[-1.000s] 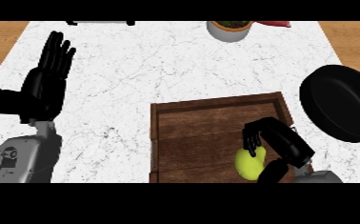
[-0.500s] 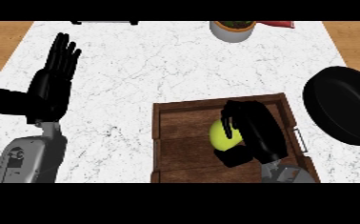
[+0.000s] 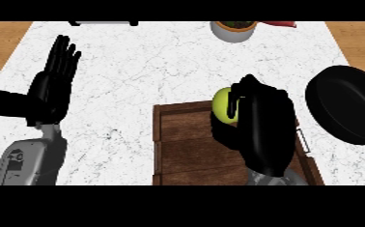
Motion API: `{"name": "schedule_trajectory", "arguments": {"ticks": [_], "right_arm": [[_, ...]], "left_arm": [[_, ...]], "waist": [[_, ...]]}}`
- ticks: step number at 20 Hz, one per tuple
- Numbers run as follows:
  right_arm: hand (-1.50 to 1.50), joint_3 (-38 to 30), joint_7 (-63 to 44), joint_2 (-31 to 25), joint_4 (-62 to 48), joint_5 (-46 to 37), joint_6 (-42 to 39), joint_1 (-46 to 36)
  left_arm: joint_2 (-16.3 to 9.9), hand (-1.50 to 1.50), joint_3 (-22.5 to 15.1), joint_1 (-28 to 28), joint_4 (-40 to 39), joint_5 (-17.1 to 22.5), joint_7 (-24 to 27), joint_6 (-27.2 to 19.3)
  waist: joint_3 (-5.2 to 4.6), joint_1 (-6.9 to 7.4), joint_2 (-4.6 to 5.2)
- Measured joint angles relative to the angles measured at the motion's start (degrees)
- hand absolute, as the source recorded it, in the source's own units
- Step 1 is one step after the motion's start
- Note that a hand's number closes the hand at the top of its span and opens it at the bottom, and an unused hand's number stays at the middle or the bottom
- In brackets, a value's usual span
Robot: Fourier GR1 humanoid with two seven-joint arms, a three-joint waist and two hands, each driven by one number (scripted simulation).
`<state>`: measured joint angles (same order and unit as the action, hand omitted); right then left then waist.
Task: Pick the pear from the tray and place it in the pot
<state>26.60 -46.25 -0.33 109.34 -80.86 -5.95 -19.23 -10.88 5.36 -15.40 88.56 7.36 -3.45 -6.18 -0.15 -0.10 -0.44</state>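
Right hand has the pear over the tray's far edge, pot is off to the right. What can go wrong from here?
1. The yellow-green pear shows only at the right hand's fingertip side, so it may slip during the carry.
2. The black round pot sits at the counter's right edge; the release could miss or clip its rim.
3. The wooden tray's far wall could catch a low hand.

A yellow-green pear point(image 3: 224, 104) is seen over the far edge of the dark wooden tray point(image 3: 187, 144), largely hidden by black fingers curled round it, while the black round pot point(image 3: 341, 104) is set at the right, apart from the tray.
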Motion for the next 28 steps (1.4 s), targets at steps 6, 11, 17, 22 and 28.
{"name": "schedule_trajectory", "arguments": {"ticks": [6,11,17,22,28], "right_arm": [[1.50,-6.44,-3.83,-2.71,7.93,-5.03,-3.55,-2.82],[1.50,-15.86,-1.23,-7.63,14.45,-0.52,-7.47,0.08],[1.50,-32.41,6.40,-15.07,15.80,11.44,-10.38,4.05],[1.50,-44.66,15.87,-19.11,8.94,19.71,-4.52,7.74],[1.50,-53.70,28.20,-23.97,-4.69,27.19,1.63,8.08]], "left_arm": [[-0.99,0.00,1.23,-0.35,0.24,0.73,-0.11,0.84],[-0.95,0.00,1.58,-0.21,-0.44,0.77,0.99,1.47],[-0.66,0.00,1.47,-0.15,0.32,0.36,0.18,1.05],[0.23,0.00,0.73,0.50,0.80,-0.66,0.25,0.37],[0.20,0.00,0.95,0.33,1.30,-0.84,-0.30,0.47]], "waist": [[0.09,-0.24,0.19],[0.13,-0.40,0.31],[0.18,-0.38,0.36],[0.20,-0.27,0.42],[0.20,0.00,0.47]]}}
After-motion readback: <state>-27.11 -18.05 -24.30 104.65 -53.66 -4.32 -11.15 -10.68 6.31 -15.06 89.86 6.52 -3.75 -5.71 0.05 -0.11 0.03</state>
